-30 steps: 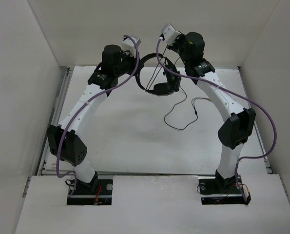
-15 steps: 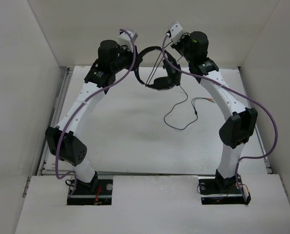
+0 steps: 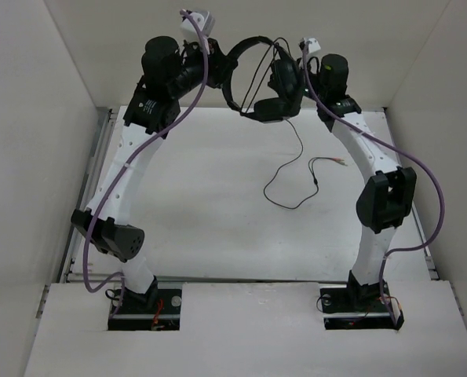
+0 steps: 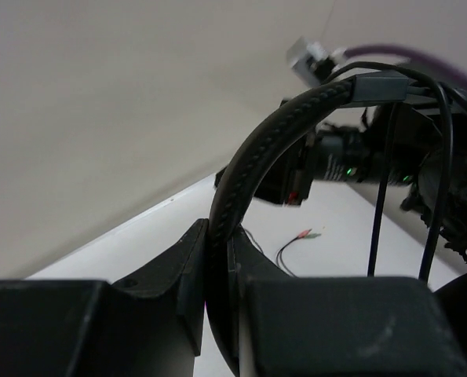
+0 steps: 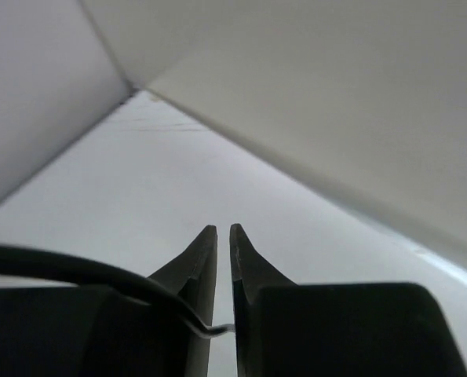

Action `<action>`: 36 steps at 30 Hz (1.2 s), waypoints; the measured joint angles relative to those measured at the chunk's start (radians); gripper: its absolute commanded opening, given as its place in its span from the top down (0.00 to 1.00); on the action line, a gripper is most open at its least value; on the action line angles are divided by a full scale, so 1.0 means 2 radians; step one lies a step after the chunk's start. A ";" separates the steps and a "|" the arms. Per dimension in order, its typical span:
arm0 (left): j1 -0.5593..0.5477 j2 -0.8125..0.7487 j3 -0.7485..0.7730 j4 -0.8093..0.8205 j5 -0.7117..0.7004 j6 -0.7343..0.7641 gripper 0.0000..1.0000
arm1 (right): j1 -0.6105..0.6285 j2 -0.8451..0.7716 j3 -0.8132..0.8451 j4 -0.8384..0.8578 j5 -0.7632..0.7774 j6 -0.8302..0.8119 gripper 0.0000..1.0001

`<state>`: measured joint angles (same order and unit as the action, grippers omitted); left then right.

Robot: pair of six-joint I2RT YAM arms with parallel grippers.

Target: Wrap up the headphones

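the headphones [image 3: 266,110] held up in the air between 2 arms, well above the surface [image 3: 194,204], left tool [image 4: 217,239] pressed tight on the headband [image 4: 257,149], right tool [image 5: 224,236] fingers a slit apart, thin cable [image 5: 100,270] slipping into that slit, whether pinched I cannot tell, its loose end lying on the surface

The headphones [image 3: 268,110] and trailing cable [image 3: 267,189] bar the far middle; the nearer table [image 3: 202,236] looks open.

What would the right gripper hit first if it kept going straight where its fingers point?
Probably nothing nearby: ahead of the right gripper the way looks free up to the white enclosure surface, though depth is hard to judge. The headphones cable sits back between the fingers, not ahead.
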<state>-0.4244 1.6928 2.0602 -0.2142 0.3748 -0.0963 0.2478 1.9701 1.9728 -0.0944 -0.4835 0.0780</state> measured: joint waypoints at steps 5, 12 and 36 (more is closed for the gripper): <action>-0.003 0.023 0.062 -0.003 0.001 -0.031 1.00 | 0.013 0.002 -0.077 0.099 -0.086 0.169 0.76; 0.006 0.054 0.112 -0.005 -0.039 -0.046 1.00 | 0.069 0.005 -0.218 0.253 -0.148 0.340 0.72; 0.053 0.135 0.188 0.042 -0.263 0.004 1.00 | 0.157 0.007 -0.297 0.386 -0.204 0.483 0.56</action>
<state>-0.3183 1.9625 2.4363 -0.1310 -0.1509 -0.0891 0.5625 1.9835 1.3792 0.6773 -0.8909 1.0447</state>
